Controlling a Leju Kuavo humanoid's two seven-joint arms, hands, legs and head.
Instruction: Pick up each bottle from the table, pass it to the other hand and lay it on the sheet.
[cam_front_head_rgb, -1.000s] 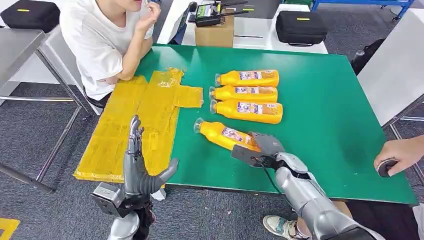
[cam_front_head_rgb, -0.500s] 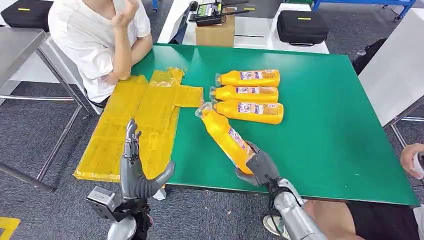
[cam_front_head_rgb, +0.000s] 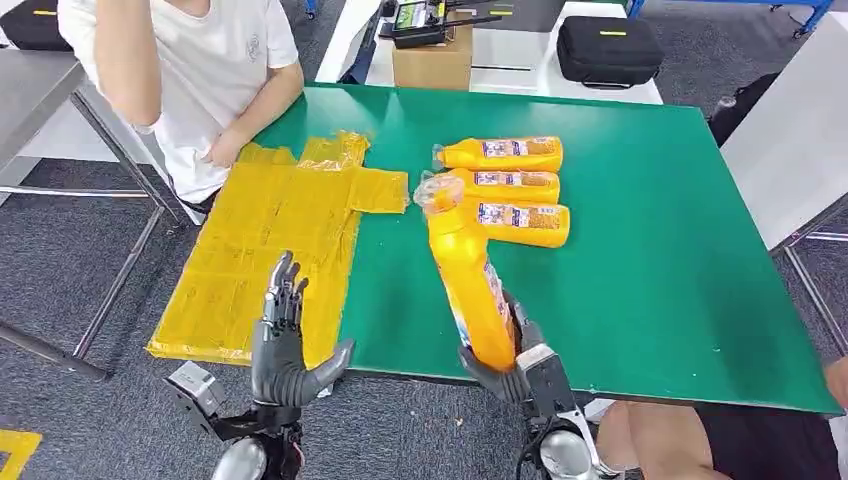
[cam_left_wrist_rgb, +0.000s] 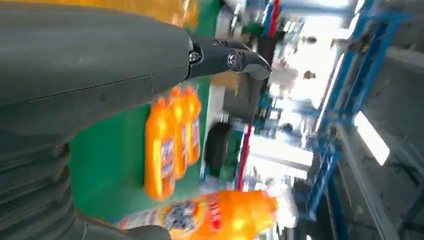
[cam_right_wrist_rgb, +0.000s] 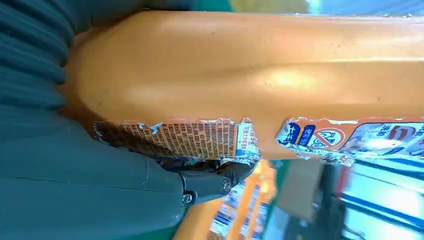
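My right hand (cam_front_head_rgb: 515, 362) grips the base of an orange bottle (cam_front_head_rgb: 468, 270) and holds it nearly upright above the table's front edge, cap end up. Close up, that orange bottle (cam_right_wrist_rgb: 280, 80) shows a torn label, with my right hand (cam_right_wrist_rgb: 100, 170) wrapped around it. My left hand (cam_front_head_rgb: 283, 345) stands open, fingers up, over the near edge of the yellow sheet (cam_front_head_rgb: 270, 240), left of the bottle and apart from it. Three more orange bottles (cam_front_head_rgb: 505, 185) lie side by side on the green table (cam_front_head_rgb: 650, 240). The left wrist view shows my left hand (cam_left_wrist_rgb: 100, 75), the lying bottles (cam_left_wrist_rgb: 170, 145) and the held bottle (cam_left_wrist_rgb: 220, 220).
A person in a white shirt (cam_front_head_rgb: 215, 70) sits at the table's far left corner, one hand beside the sheet. A cardboard box (cam_front_head_rgb: 430, 65) and a black case (cam_front_head_rgb: 608, 50) stand behind the table. A grey table (cam_front_head_rgb: 35, 90) is at the left.
My right hand has lifted the bottle from a slant to nearly upright and drawn it toward the front edge. My left hand shifted slightly right. The person raised an arm.
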